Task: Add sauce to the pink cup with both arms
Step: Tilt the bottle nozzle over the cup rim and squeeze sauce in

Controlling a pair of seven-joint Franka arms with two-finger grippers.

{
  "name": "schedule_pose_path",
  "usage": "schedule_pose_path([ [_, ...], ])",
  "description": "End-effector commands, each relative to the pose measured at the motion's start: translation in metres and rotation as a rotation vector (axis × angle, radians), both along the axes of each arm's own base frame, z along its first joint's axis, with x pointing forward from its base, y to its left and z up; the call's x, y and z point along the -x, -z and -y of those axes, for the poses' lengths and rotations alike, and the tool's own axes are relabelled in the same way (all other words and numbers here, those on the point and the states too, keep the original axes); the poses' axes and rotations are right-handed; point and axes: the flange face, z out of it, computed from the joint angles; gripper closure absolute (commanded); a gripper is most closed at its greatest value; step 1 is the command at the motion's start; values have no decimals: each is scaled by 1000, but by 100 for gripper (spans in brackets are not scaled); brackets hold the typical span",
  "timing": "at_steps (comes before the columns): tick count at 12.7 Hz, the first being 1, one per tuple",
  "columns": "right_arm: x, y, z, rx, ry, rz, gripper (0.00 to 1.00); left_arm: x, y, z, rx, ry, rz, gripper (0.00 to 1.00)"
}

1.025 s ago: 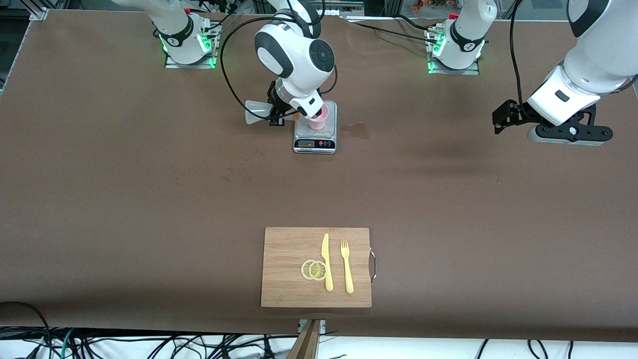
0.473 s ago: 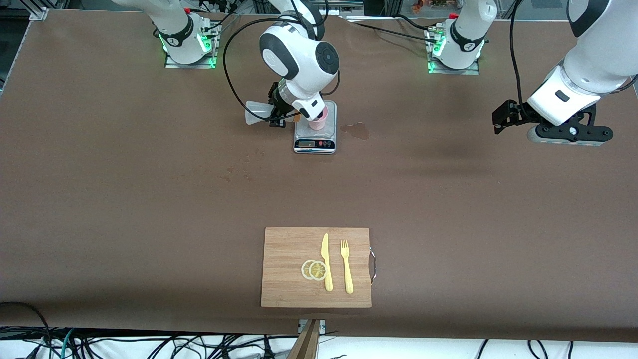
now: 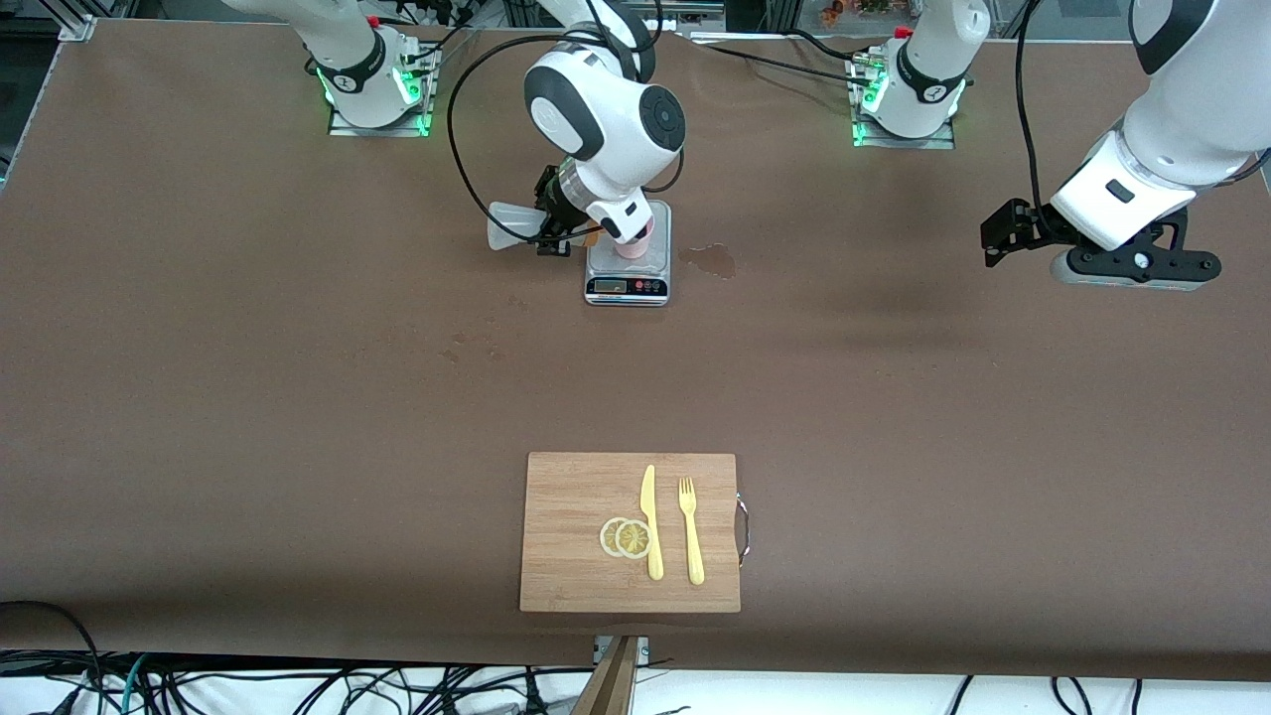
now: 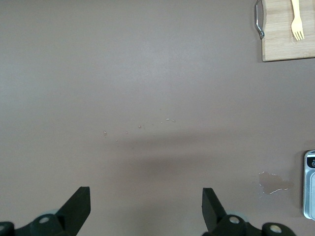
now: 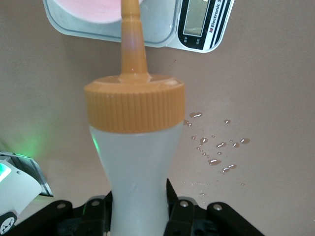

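The right gripper is clamping the squeeze bottle sideways, its orange nozzle pointing over the pink cup (sitting on the kitchen scale toward the tabletop's robot-side edge). The left gripper is waiting open above bare tabletop near the left arm's end.

The front camera hangs high above the bench, facing both arm bases along its top edge. The left wrist camera looks straight down at bare bench from well up, sharing the cutting board corner and what seems the scale. The right wrist camera sits close, sharing that scale.
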Motion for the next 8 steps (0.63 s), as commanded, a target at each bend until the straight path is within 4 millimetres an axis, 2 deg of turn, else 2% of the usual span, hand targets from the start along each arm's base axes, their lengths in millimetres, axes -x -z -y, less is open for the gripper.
schedule_pose_path([
  [1, 0, -4, -7, 4, 18, 8, 72, -2, -5, 2, 17, 9, -10, 0],
  [8, -11, -4, 2, -112, 117, -76, 72, -2, -5, 2, 17, 9, -10, 0],
])
